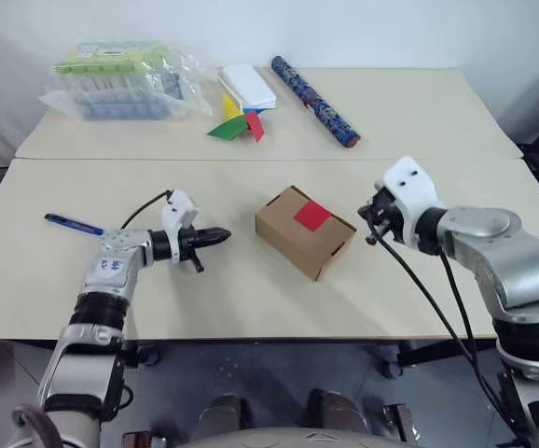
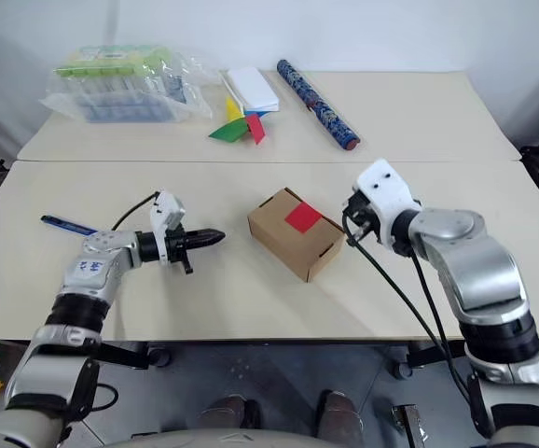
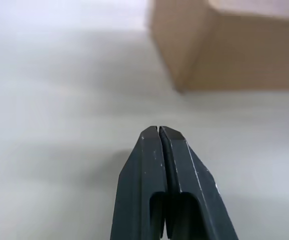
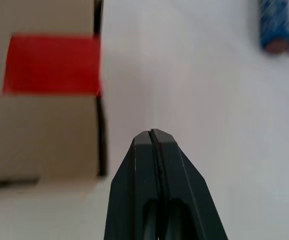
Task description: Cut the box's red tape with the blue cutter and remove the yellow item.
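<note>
Box [image 1: 305, 231]: closed, mid-table [image 1: 251, 299], red tape [image 1: 312, 216] intact across its lid edge. Blue cutter [image 1: 74, 224]: flat on table, well left of box. Left tool [image 1: 223, 235] and right tool [image 1: 372, 224]: fingers pressed together, empty, flanking box.

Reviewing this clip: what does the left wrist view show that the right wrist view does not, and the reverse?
Left wrist view alone: the left claw, shut and empty above the bare table, with a plain brown corner of the box ahead, no tape on the faces seen. Right wrist view alone: the right claw, also shut and empty, the red tape uncut across the lid edge, and one end of the dark blue patterned roll. Shared: the box and the table.
</note>
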You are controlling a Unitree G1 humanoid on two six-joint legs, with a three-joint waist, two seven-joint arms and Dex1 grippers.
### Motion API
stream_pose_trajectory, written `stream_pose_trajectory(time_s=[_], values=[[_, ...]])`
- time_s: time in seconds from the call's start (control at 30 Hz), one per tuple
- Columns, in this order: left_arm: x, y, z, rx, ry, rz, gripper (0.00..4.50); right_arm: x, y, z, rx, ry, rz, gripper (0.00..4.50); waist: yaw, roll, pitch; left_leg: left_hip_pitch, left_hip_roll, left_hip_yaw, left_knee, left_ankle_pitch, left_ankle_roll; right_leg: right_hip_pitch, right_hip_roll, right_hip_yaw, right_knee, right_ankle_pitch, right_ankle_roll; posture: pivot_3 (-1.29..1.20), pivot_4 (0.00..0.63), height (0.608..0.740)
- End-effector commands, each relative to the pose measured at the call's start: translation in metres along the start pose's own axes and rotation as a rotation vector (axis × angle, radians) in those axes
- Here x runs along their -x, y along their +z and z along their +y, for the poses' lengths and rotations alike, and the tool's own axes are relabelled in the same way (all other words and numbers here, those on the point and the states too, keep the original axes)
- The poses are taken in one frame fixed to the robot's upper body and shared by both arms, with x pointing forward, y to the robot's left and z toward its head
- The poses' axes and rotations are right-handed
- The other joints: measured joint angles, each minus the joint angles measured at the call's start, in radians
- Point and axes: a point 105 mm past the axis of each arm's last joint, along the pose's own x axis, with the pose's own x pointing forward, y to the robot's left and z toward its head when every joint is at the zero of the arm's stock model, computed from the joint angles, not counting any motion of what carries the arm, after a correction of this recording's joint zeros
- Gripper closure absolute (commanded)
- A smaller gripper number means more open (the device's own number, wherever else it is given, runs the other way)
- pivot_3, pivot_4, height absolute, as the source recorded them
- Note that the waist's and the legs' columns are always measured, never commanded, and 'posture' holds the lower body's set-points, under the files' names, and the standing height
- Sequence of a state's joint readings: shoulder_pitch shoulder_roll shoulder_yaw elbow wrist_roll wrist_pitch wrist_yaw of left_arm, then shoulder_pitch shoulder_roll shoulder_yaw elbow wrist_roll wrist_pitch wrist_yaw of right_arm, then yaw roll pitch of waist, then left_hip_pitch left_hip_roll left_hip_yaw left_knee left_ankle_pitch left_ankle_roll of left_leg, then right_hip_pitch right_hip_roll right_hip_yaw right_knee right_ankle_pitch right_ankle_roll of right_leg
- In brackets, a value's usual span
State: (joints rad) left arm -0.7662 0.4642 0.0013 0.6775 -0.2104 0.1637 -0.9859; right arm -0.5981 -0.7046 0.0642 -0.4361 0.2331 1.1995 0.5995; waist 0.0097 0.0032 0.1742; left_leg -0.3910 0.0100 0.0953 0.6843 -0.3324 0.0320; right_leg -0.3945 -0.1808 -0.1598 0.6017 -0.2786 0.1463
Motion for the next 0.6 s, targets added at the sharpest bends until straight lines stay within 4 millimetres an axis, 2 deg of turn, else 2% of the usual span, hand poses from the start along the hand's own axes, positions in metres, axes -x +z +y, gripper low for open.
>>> stream_pose_trajectory(time_s=[0.03,0.3,0.4,0.6], values=[[-0.020,0.020,0.004,-0.071,-0.002,-0.060,4.46,0.006,-0.005,0.010,-0.017,-0.002,0.033,4.50,0.003,-0.001,0.000,0.000,0.000,0.001,0.000,0.000,0.000,0.000,0.000,0.000,0.000,0.000,0.000,0.00,0.150,0.740],[-0.056,0.037,-0.002,-0.116,-0.048,-0.083,4.46,0.006,-0.021,0.022,-0.076,-0.026,0.089,4.50,-0.007,-0.003,0.001,-0.001,0.000,0.006,-0.001,0.000,0.000,-0.001,0.000,-0.001,-0.001,0.000,0.000,0.00,0.150,0.740],[-0.060,0.039,-0.005,-0.122,-0.067,-0.082,4.46,0.008,-0.023,0.023,-0.100,-0.041,0.094,4.50,-0.012,-0.003,0.002,-0.001,0.000,0.006,-0.001,0.000,0.000,-0.001,0.000,-0.001,-0.001,0.000,0.000,0.00,0.150,0.740],[-0.071,0.042,-0.014,-0.128,-0.119,-0.063,4.46,0.006,-0.016,0.045,-0.120,0.038,0.072,4.50,-0.012,-0.004,0.002,-0.001,0.000,0.005,-0.001,0.000,0.000,-0.001,0.000,-0.001,-0.001,0.000,0.000,0.00,0.150,0.740]])
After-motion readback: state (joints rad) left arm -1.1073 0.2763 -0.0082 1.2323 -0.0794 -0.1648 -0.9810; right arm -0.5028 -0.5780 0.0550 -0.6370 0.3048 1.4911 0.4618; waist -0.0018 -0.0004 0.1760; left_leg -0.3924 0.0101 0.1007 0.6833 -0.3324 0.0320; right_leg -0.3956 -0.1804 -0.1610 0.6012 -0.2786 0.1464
